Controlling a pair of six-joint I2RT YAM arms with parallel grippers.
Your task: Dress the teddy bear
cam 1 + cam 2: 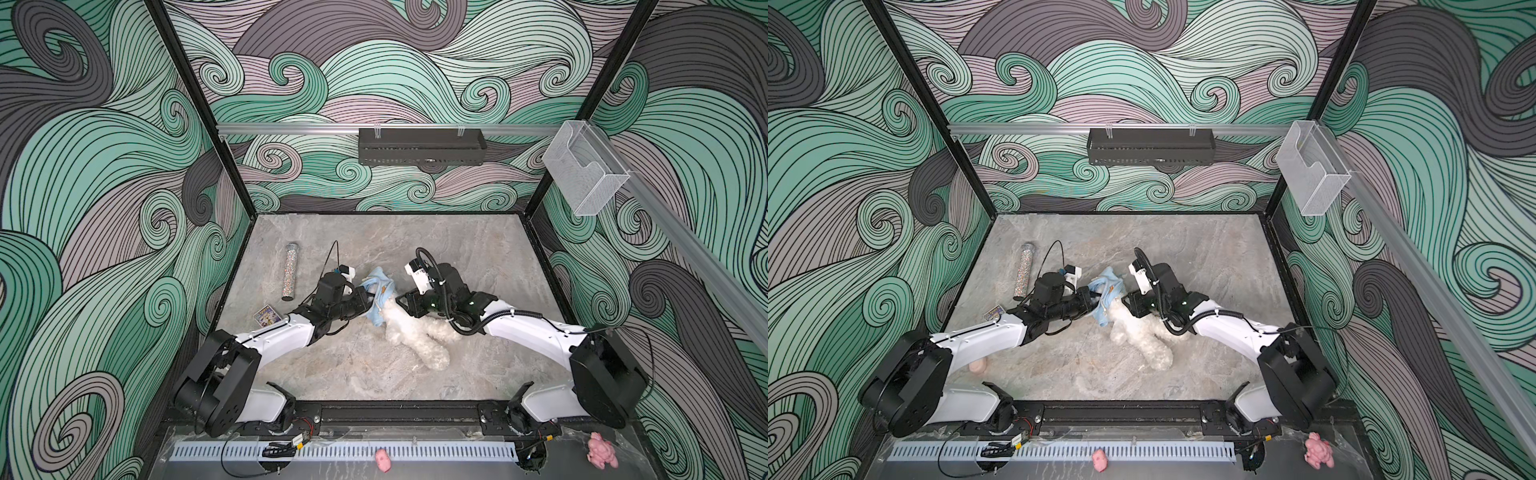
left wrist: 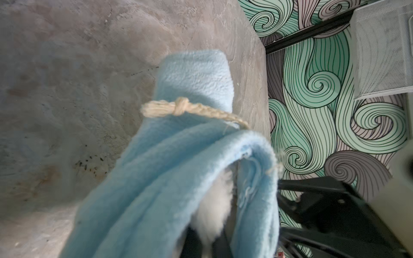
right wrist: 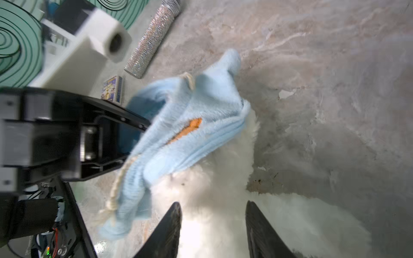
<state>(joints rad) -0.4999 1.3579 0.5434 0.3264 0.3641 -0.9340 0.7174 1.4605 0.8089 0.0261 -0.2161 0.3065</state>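
Observation:
The fluffy white teddy bear (image 1: 415, 336) (image 1: 1142, 334) lies in the middle of the table, its legs toward the front. A light blue fleece garment (image 1: 378, 297) (image 1: 1106, 295) with a cream cord and an orange patch is bunched over its upper end. My left gripper (image 1: 368, 301) (image 1: 1094, 301) is shut on the bear's fur inside the blue garment (image 2: 190, 156); the fur hides its fingertips, and white fur (image 2: 214, 201) shows inside the folds. My right gripper (image 1: 401, 305) (image 3: 213, 214) is open just over the bear's fur (image 3: 223, 178), beside the garment (image 3: 190, 125), holding nothing.
A glittery tube (image 1: 289, 272) and a small printed box (image 1: 268, 315) lie left of the left arm. Two pink plush toys (image 1: 383, 459) (image 1: 600, 453) sit in front of the arm bases. A black basket (image 1: 422, 146) and a clear box (image 1: 582, 170) hang on the rails.

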